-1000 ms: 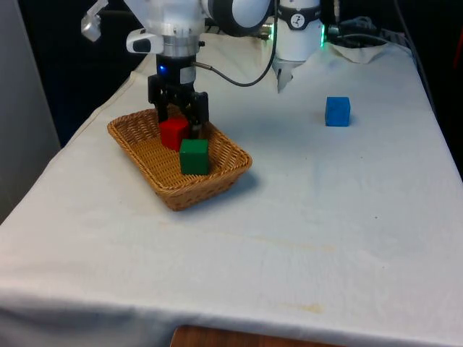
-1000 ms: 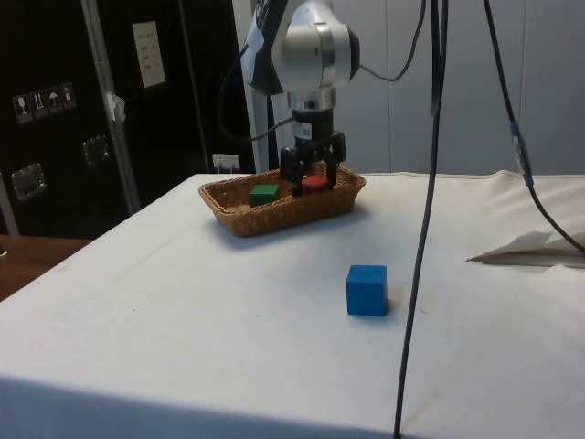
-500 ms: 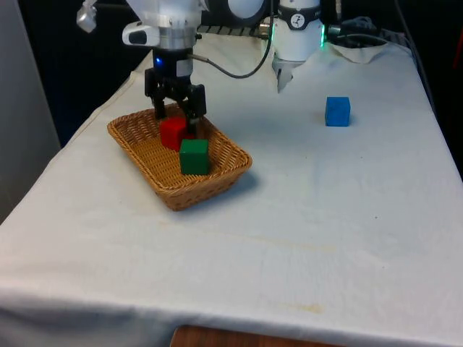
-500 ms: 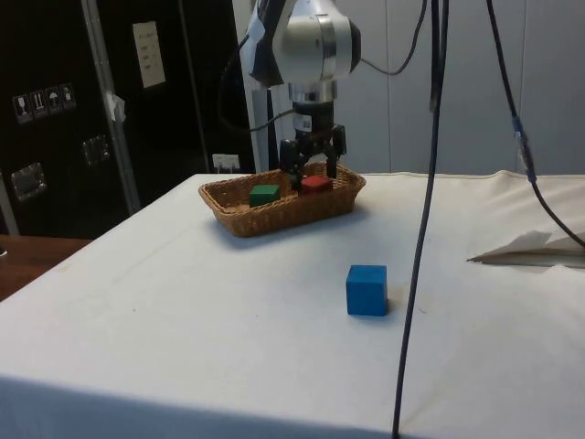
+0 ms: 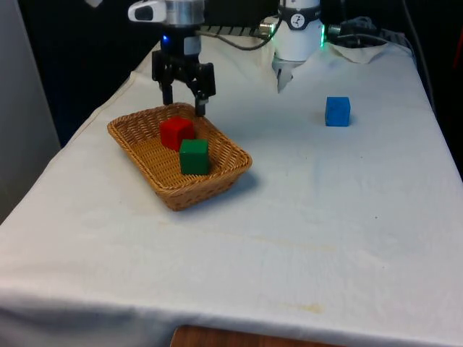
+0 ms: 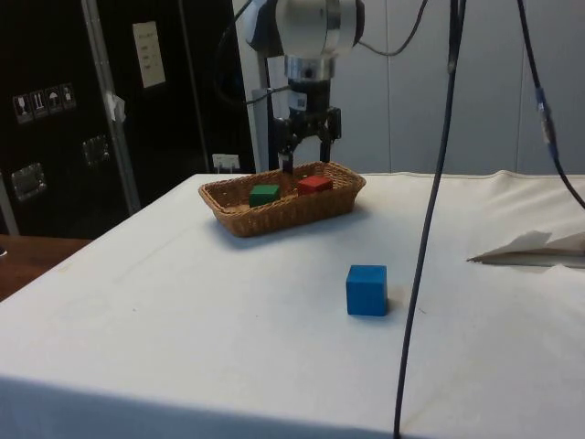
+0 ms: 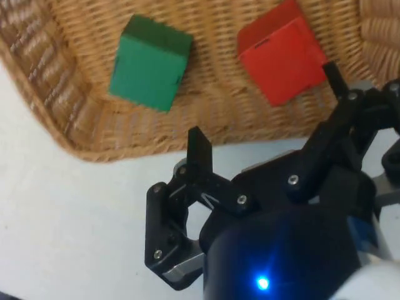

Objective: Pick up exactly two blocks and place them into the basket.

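Gripper [image 5: 184, 103] pointing down, fingers [image 5: 200, 108] spread apart, holding nothing.

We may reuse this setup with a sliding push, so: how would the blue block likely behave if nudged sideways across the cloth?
The blue block looks like a flat-faced cube, so it would probably slide or drag, not roll. It sits squarely on the white cloth, which may bunch and catch its lower edge, possibly tipping it. It seems rigid and probably light.
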You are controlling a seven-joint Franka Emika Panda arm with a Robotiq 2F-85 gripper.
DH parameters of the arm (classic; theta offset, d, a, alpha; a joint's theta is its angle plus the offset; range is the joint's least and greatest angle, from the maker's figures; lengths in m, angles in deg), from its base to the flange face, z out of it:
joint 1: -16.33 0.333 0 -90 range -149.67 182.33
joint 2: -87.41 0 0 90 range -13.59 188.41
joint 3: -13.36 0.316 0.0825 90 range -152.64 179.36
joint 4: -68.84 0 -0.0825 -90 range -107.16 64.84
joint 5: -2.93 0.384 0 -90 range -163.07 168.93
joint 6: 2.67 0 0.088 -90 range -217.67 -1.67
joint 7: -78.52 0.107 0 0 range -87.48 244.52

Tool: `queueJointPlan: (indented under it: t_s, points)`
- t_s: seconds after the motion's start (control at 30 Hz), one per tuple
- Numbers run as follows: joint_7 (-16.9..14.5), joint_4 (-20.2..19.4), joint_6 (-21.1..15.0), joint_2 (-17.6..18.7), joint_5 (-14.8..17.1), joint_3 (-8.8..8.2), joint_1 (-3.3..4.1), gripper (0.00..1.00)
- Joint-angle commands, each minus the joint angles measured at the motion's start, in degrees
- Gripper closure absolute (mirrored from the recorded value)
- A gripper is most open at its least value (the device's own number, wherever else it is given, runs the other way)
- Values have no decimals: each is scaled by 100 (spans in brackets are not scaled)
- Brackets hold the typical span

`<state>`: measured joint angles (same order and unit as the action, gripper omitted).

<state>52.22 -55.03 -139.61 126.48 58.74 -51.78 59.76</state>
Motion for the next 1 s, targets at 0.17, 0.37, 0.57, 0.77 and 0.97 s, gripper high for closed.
queueJointPlan:
  t_s: [0.17, 0.37, 0.57, 0.77, 0.97]
  points:
    - [315, -109, -52, -223, -275, -86, 292, 0]
    - [447, -57, -40, -367, -407, 0, 332, 0]
    - [739, -115, -63, -567, -642, -92, 653, 0]
    - [911, -109, -63, -716, -808, -86, 808, 0]
    - [1071, -97, -63, -871, -1003, -57, 934, 0]
